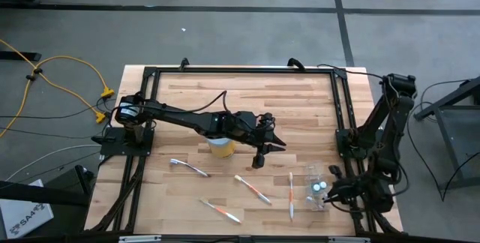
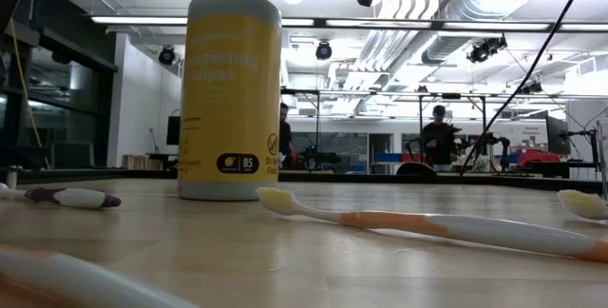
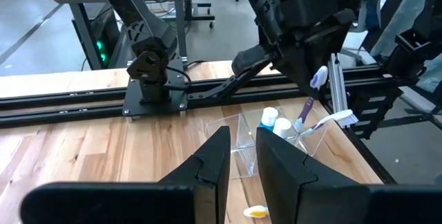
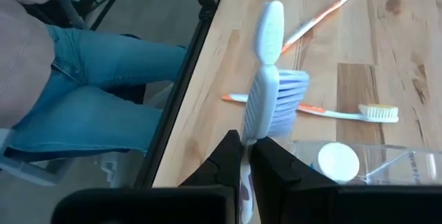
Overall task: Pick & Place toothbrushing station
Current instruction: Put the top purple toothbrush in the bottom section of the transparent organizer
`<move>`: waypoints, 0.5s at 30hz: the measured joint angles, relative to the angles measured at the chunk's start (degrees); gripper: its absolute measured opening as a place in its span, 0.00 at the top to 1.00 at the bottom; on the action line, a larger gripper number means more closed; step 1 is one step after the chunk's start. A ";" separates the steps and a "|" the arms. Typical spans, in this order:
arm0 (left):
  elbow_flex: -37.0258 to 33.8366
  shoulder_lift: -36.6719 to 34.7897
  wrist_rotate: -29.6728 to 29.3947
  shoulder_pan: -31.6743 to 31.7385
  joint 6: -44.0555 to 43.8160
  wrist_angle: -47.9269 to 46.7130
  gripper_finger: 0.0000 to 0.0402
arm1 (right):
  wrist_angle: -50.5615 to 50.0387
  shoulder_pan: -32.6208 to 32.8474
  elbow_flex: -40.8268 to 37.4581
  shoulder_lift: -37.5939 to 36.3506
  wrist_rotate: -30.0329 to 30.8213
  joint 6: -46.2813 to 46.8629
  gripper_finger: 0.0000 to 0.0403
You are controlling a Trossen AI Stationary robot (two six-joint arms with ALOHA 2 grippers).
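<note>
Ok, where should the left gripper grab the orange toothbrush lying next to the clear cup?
Grip the orange toothbrush at mid-handle, coming straight down with the jaws set across its thin width. It lies flat on the table, so probably nothing fits under it from the side, and the clear cup stands close beside it.

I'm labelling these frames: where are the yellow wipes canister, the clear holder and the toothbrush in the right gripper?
Wipes canister [image 2: 233, 94]: low view, middle of its yellow label.
Clear holder [image 3: 238, 134]: left wrist view, its near wall.
Held toothbrush [image 4: 266, 79]: right wrist view, back of its head.
</note>
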 joint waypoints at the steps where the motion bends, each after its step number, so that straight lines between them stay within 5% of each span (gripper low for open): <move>1: 0.00 0.00 0.00 0.00 -0.07 0.00 0.83 | 0.27 -0.38 0.00 0.02 -0.43 -0.21 0.97; 15: 0.00 0.00 0.09 -0.07 -0.66 -0.02 0.83 | 3.80 -4.00 -0.15 0.12 -3.55 -3.03 0.87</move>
